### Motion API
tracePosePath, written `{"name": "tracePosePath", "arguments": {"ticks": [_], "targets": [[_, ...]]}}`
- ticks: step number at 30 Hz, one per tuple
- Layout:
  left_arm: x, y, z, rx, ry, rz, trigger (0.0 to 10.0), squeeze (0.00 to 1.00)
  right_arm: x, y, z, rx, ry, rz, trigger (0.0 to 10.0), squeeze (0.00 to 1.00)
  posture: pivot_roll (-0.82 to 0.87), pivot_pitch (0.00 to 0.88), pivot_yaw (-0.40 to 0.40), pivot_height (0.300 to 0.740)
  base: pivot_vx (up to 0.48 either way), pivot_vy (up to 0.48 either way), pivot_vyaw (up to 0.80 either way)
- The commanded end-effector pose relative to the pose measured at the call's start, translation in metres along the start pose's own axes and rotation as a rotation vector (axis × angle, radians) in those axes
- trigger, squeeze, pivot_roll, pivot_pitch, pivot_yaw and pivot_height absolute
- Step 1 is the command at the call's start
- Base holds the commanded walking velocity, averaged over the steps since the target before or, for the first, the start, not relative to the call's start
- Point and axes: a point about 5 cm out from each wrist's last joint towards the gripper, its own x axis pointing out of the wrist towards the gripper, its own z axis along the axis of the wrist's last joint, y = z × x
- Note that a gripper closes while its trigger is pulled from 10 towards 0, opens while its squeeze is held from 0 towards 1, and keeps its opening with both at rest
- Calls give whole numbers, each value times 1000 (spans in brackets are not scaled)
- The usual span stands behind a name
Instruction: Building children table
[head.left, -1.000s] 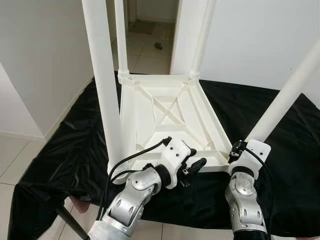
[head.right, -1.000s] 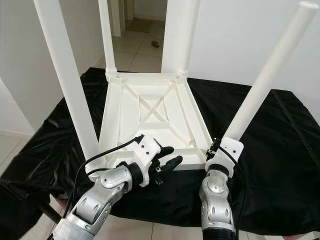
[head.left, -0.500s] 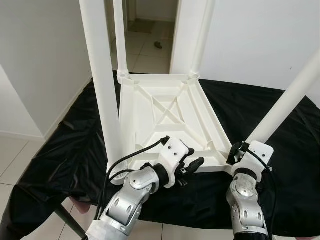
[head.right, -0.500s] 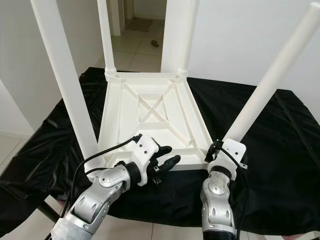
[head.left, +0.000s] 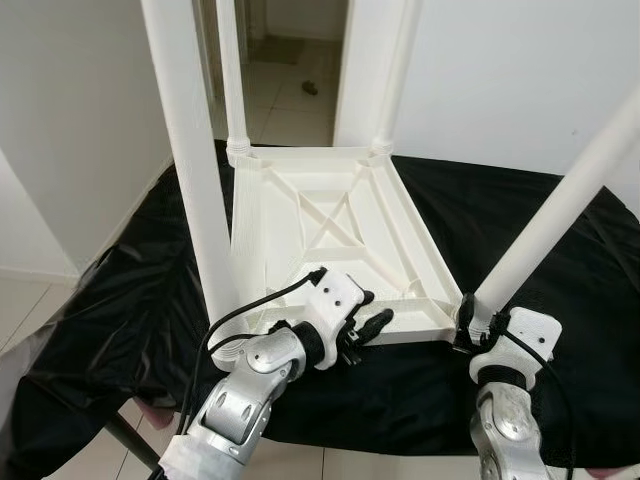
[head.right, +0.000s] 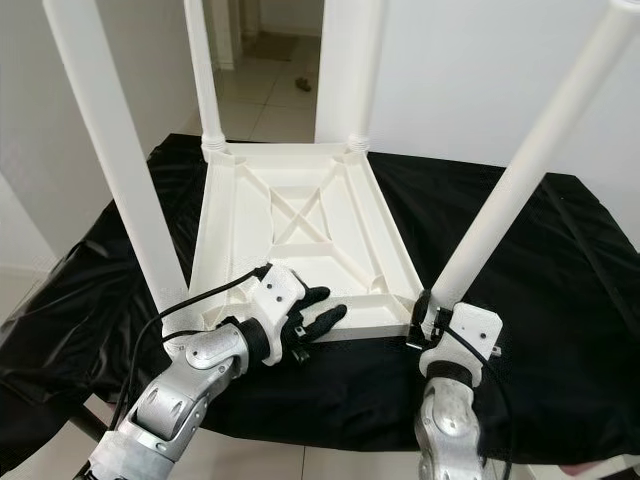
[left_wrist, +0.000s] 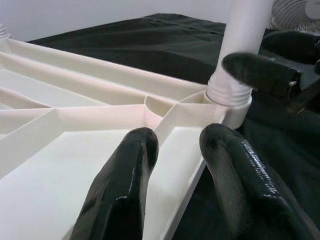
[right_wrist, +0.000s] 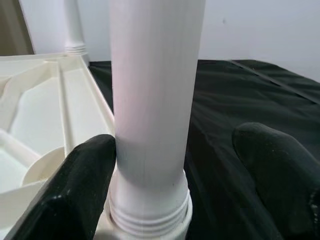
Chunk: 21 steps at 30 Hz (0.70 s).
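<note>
Black cloth covers the desk (head.right: 560, 260), and the white table (head.right: 300, 215) lies upside down along its middle, four legs up, near end close to the desk's front edge. It looks like light, stiff, smooth plastic, so the ribbed rim and the leg bases are the sure holds: the left gripper (head.left: 366, 322) hovers at the near rim with fingers (left_wrist: 125, 170) apart, and the right gripper (right_wrist: 185, 185) brackets the near-right leg (head.right: 520, 170) at its threaded foot, fingers apart, one touching. Room is tight at the front edge, open cloth lies right.
</note>
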Motion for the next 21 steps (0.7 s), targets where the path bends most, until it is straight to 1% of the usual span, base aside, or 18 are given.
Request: {"name": "tracePosePath", "arguments": {"ticks": [1, 2, 6, 7, 8, 9, 11, 12, 13, 14, 15, 16, 17, 21], "targets": [[-2, 3, -4, 12, 15, -21, 10000, 0, -5, -8, 0, -15, -1, -9, 10000, 0, -55, 33, 7, 740, 0, 0, 0], [-3, 4, -7, 23, 31, -26, 10000, 0, -9, -12, -2, -25, 6, 1, 10000, 0, -58, 35, 10, 740, 0, 0, 0], [-5, 6, -11, 40, 51, -32, 10000, 0, -14, -16, -4, -37, 16, 15, 10000, 0, -64, 40, 16, 740, 0, 0, 0], [-6, 8, -14, 50, 65, -33, 10000, 0, -17, -19, -6, -35, 31, 26, 10000, 0, -69, 45, 21, 740, 0, 0, 0], [-7, 10, -16, 59, 76, -32, 10000, 0, -20, -20, -9, -13, 58, 60, 10000, 0, -74, 48, 23, 740, 0, 0, 0], [-7, 10, -16, 59, 76, -32, 10000, 0, -20, -20, -9, -13, 58, 60, 10000, 0, -74, 48, 23, 740, 0, 0, 0], [-9, 13, -20, 75, 96, -29, 10000, 0, -24, -17, -14, 63, 109, 151, 10000, 0, -80, 51, 28, 740, 0, 0, 0], [-9, 13, -20, 75, 96, -29, 10000, 0, -24, -17, -14, 63, 109, 151, 10000, 0, -80, 51, 28, 740, 0, 0, 0], [-10, 14, -21, 78, 99, -28, 10000, 0, -24, -15, -14, 88, 121, 185, 10000, 0, -80, 51, 28, 740, 0, 0, 0], [-10, 16, -21, 82, 103, -26, 10000, 0, -25, -14, -13, 93, 122, 213, 10000, 0, -80, 51, 28, 740, 0, 0, 0], [-11, 17, -23, 104, 116, -30, 10000, 0, -26, -9, -11, 108, 121, 261, 10000, 0, -85, 56, 30, 740, 0, 0, 0], [-11, 17, -23, 104, 116, -30, 10000, 0, -26, -9, -11, 108, 121, 261, 10000, 0, -85, 56, 30, 740, 0, 0, 0], [-13, 17, -25, 131, 133, -40, 10000, 0, -28, -5, -9, 122, 121, 301, 10000, 0, -85, 55, 29, 740, 0, 0, 0], [-14, 17, -26, 131, 132, -51, 10000, 0, -25, -6, -8, 117, 115, 300, 10000, 0, -82, 54, 27, 740, 0, 0, 0]]}}
